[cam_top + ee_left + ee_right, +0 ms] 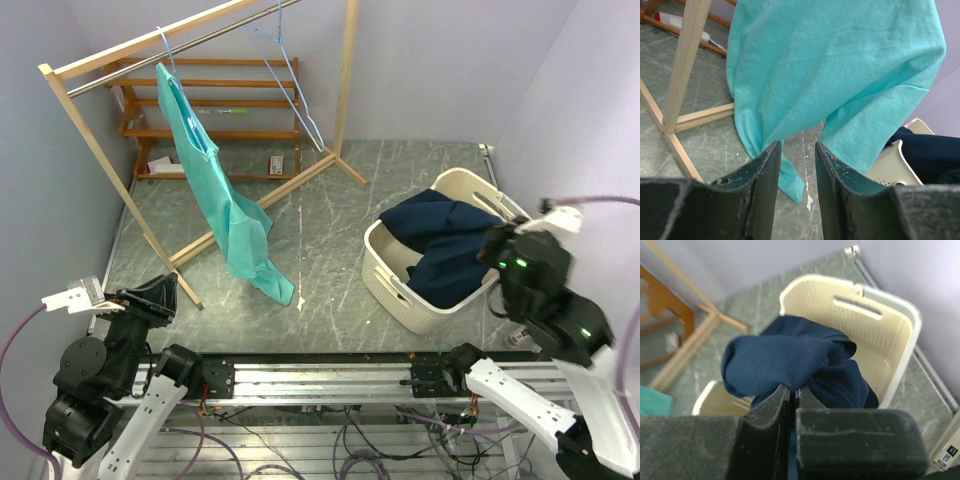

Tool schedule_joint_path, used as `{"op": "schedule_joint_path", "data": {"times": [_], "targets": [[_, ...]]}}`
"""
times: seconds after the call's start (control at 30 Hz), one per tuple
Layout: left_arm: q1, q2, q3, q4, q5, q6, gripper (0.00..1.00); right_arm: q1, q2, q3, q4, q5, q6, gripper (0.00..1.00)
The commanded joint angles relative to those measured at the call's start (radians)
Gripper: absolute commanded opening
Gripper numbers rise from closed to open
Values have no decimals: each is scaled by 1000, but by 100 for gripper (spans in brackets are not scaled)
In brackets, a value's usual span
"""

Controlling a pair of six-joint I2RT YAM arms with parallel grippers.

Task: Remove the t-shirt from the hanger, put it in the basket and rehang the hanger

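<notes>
A teal t-shirt (215, 190) hangs from a pale blue hanger (165, 52) on the rail of the wooden rack, its lower end trailing on the floor. My left gripper (168, 287) stands open low in front of it, apart from it. In the left wrist view the teal t-shirt (830, 65) fills the frame beyond the open left gripper (797, 150), which holds nothing. My right gripper (492, 247) is over the basket. The right wrist view shows the right gripper (792, 388) shut on a navy garment (785, 360).
A cream laundry basket (395, 290) at the right holds the navy garment (440, 240). An empty blue hanger (295, 90) hangs further right on the rail. The rack's wooden leg (100, 150) and floor braces stand near the left arm. A low wooden shelf (220, 105) is behind.
</notes>
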Motion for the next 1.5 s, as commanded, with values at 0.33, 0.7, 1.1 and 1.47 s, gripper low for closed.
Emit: {"op": "schedule_joint_path", "data": {"times": [0.33,0.7,1.1,1.47], "targets": [[-10,-5,13,-4,-21,-12,44,-1,-54,286,-140,73,34,0],[-10,-5,13,-7,-21,-13,44,-1,-142,338,-173,133,28,0],[-10,-5,14,-7,-21,-13,44,3,-90,270,-91,81,-40,0],[-11,0,10,-1,-16,-10,51,6,415,327,-13,-181,-146,23]]}}
